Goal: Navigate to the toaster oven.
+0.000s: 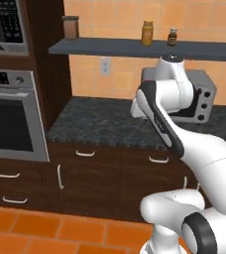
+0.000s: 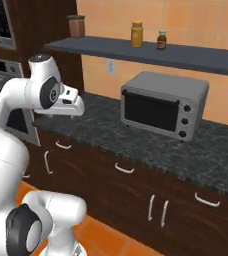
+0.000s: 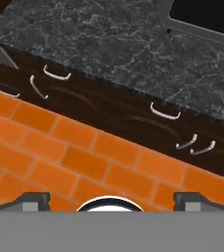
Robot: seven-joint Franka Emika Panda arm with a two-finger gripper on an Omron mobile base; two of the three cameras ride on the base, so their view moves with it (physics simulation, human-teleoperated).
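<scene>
Toaster oven [image 2: 163, 104] sits on the dark speckled worktop [image 2: 106, 132], back against the tan tiled wall, under a dark shelf [image 2: 151, 52]. Dark glass door faces out; three round knobs run down its right side. In the left base view the toaster oven [image 1: 206, 94] is mostly hidden behind the white arm; only its knob end shows.

Fingers [image 3: 112, 202]: the two dark tips stand wide apart at the bottom of the hand view, released, nothing between them. They point down at the orange brick floor [image 3: 60, 152] in front of the dark wood drawers [image 3: 133, 118]. A corner of the toaster oven [image 3: 202, 19] shows at the top right of that view, across the worktop, well apart from the fingers.

Shelf carries a brown canister [image 2: 77, 26], a yellow jar [image 2: 137, 33] and a small dark bottle [image 2: 161, 40].
</scene>
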